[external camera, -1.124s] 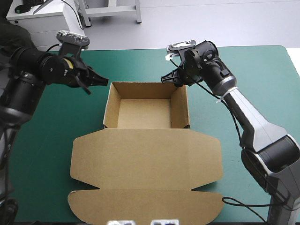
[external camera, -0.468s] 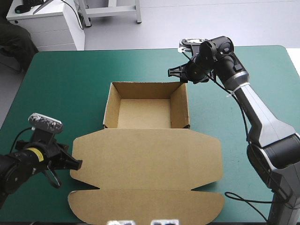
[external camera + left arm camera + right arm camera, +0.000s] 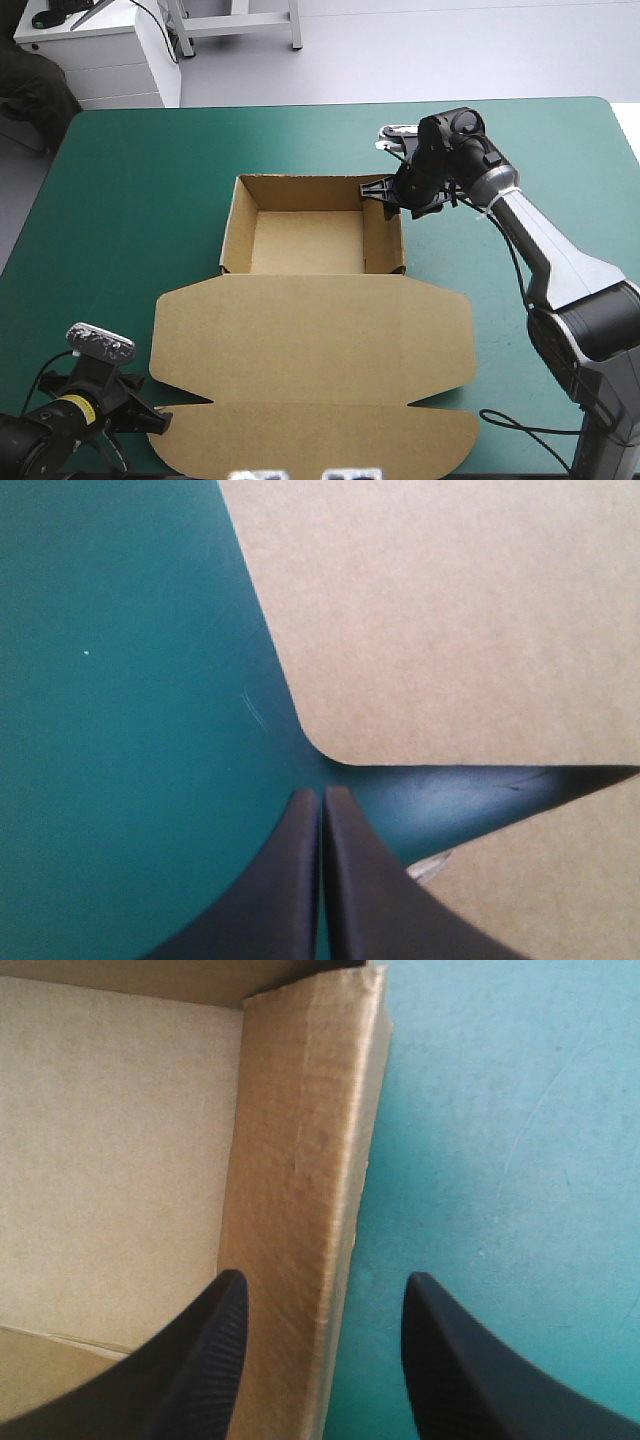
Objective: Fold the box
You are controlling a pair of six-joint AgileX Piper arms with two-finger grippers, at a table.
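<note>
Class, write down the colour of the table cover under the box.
Teal-green: the cover shows best in the high view, all around the brown box.

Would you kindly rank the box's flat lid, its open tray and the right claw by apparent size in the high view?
Largest: flat lid.
Then: open tray.
Smallest: right claw, clearly so, though it sits nearer the camera than the box.

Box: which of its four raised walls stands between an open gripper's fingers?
The right-hand wall: the right gripper straddles it, one finger inside the box, one outside; the other three stand free.
</note>
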